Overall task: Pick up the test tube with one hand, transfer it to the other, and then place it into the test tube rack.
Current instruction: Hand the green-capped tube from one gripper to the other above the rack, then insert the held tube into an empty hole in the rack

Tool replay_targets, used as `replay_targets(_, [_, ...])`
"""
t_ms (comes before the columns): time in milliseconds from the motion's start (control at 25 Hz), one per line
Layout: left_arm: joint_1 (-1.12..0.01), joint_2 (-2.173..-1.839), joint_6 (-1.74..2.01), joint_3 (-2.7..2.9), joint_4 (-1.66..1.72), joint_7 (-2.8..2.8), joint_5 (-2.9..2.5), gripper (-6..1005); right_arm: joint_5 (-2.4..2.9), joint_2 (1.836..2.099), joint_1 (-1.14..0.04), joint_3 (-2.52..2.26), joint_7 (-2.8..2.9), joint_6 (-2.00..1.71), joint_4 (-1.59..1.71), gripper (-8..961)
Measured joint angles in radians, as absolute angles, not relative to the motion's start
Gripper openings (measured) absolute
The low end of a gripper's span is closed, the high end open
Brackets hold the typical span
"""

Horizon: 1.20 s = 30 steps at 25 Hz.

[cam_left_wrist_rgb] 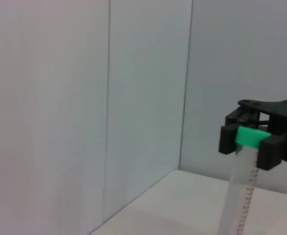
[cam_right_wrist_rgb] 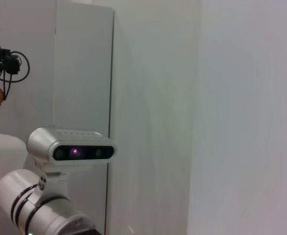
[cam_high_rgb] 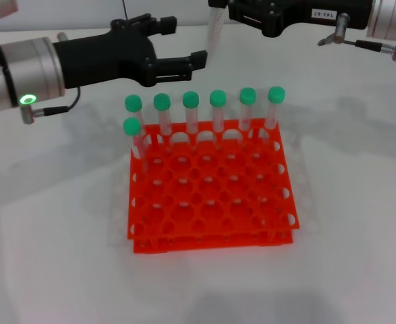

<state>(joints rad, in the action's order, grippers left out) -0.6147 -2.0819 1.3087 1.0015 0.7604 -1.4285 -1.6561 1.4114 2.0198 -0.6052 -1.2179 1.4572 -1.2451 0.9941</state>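
Table (cam_high_rgb: 56, 270) surface, plain white, fills the near part of the head view, and on it sits the test tube rack (cam_high_rgb: 211, 196), a bright orange-red two-tiered grid of round holes. Most of its holes nearest the robot hold nothing. Six green-capped tubes (cam_high_rgb: 218, 115) stand upright along its far row, and a seventh tube (cam_high_rgb: 133, 135) stands one row nearer at the rack's left corner. Beyond the rack, raised above the table on the left, the left claw (cam_high_rgb: 199, 61) reaches in from its silver arm, black and without a label, its fingers spread apart with nothing between them; its fingertips lie just beside the hanging tube, though whether they touch it cannot be told. Farther back and higher, on the right, the right claw (cam_high_rgb: 235, 12), black with a small white text label on its body, comes in from the top edge. It is clamped on the test tube (cam_high_rgb: 214, 30), which hangs down from it, slightly tilted, above and behind the rack's far row and well clear of the holes. In the left wrist view the same claw (cam_left_wrist_rgb: 253, 139) shows its two black fingers (cam_left_wrist_rgb: 227, 137) closed on the tube's green cap, with the clear body of the test tube (cam_left_wrist_rgb: 241, 191) slanting down below them. In the right wrist view the left arm with its wrist camera (cam_right_wrist_rgb: 70, 147) and a pale wall (cam_right_wrist_rgb: 231, 98) appear.
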Motion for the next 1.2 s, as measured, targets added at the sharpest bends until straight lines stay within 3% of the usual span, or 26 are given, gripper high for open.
replay_targets(640, [-0.323,-2.076,1.458,1.043,1.225,-1.715,-1.825,892,1.381,2.019,-0.571,-1.242,1.463,-1.25,0.996,264])
replay_targets(1200, [-0.225,-2.072,1.716,0.912,1.45,-1.885,-2.021,891,1.333,2.02,-0.519,-1.307,1.465,-1.258,1.018,265])
